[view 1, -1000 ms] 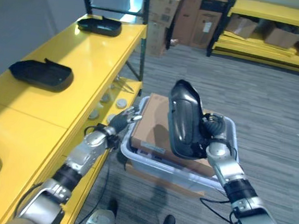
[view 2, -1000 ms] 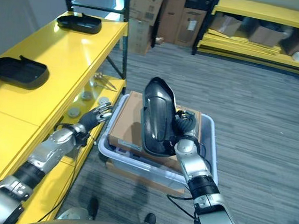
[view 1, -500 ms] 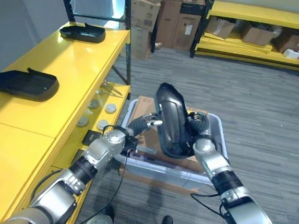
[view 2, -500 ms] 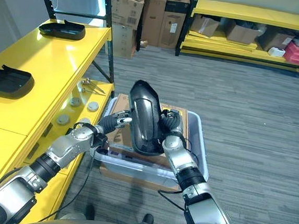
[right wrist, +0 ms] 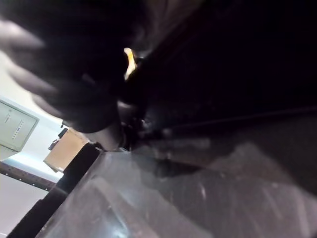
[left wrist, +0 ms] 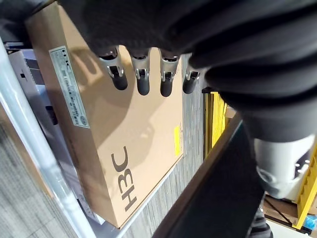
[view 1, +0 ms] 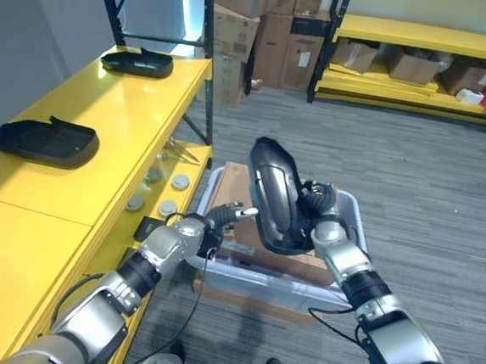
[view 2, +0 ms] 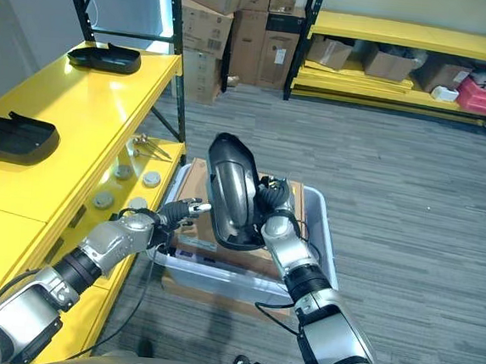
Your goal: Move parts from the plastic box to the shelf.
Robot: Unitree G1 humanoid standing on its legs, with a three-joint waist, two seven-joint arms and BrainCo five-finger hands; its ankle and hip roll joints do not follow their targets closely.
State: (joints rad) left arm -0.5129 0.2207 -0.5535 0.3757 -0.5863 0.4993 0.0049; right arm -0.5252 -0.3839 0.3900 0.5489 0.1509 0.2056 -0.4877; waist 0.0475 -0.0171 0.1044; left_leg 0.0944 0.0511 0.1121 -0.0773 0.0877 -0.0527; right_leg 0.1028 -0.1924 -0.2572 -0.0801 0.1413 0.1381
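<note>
A glossy black moulded part (view 1: 274, 193) stands upright above the clear plastic box (view 1: 219, 261). My right hand (view 1: 322, 216) is shut on it from behind and reaches over the box from the right. My left hand (view 1: 223, 215) is open over the box's left rim, its straight fingers (left wrist: 142, 74) stretched toward the part's left edge; whether they touch it I cannot tell. A brown cardboard box (left wrist: 114, 124) lies inside the plastic box under both hands. The yellow shelf (view 1: 120, 129) runs along my left and carries three black parts (view 1: 46, 141) (view 1: 139, 60).
Small round parts (view 1: 153, 191) and a metal tool (view 1: 182, 149) lie on the shelf's lower level. A black upright post (view 1: 205, 51) stands at the shelf's far corner. Cardboard boxes (view 1: 239, 28) and another yellow rack (view 1: 423, 70) line the back, with grey floor between.
The camera has shifted. My left hand has swung from the shelf side across to the part's left edge. The right hand keeps the part upright over the box.
</note>
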